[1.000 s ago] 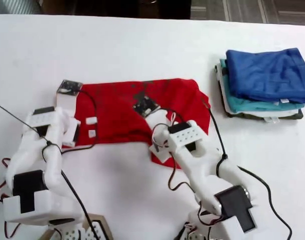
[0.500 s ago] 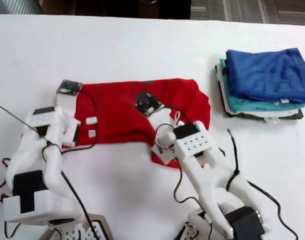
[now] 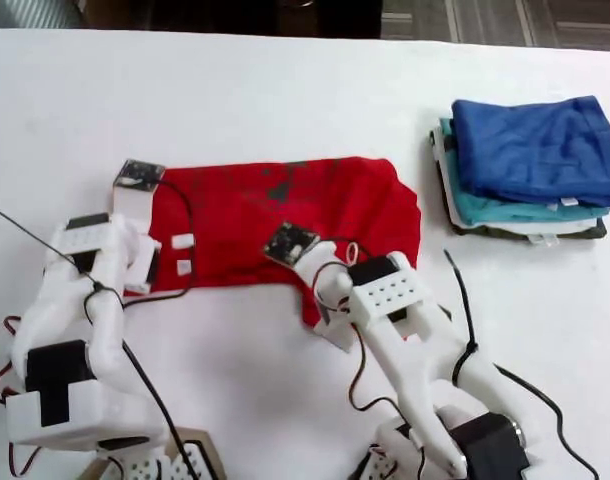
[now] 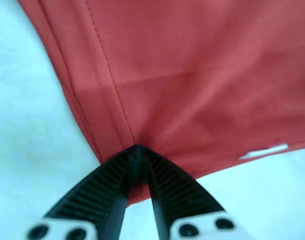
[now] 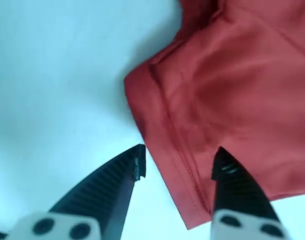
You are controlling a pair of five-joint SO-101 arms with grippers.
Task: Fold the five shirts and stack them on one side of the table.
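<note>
White tabletop [image 3: 285, 90] carries a red shirt [image 3: 245, 215] spread flat across its middle, just ahead of both arms. On the right side of the tabletop, well apart from the red shirt, sits a stack of folded shirts [image 3: 530, 190] with a blue shirt [image 3: 540, 145] on top and a teal shirt [image 3: 485, 210] under it. The left pincer [image 4: 136, 150] is clamped on the red shirt's hem at its left edge, its fingers pressed together over the doubled seam. The right pincer [image 5: 180, 152] stands open over the shirt's near right corner, one fingertip above bare tabletop and the other above the red cloth.
</note>
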